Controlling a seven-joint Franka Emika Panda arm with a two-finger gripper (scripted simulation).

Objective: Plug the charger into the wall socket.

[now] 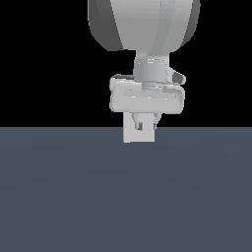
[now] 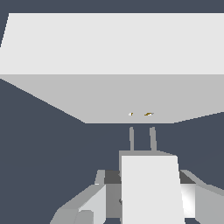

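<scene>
straight ahead of the end effector (image 2: 148, 205), in the wrist view, stands the socket (image 2: 109, 65), its broad white face spanning the upper part of the frame, with two small yellowish holes (image 2: 140, 114) low on its shaded side. the charger (image 2: 151, 188) sits between the fingers (image 2: 85, 205), which are closed onto its sides, so the end effector has hold of it. two grey prongs (image 2: 142, 139) stick out of the charger's front and point at the socket; their tips stop short of the holes, with a strip of dark worktop (image 2: 39, 144) showing between.

the move ahead turns on that line: the prongs' long axis runs toward the socket, and the two holes lie just beyond the tips, nearly in line with them, the pair perhaps shifted a touch to one side. i judge a straight push along the prong axis is what remains, with a small sideways trim if the offset is real.

in the exterior view the arm faces away; the end effector (image 1: 146, 123) hangs low over the worktop (image 1: 123, 197), and a white block (image 1: 139, 134) shows behind its fingers. whether that is charger or socket, i cannot tell from there.
</scene>
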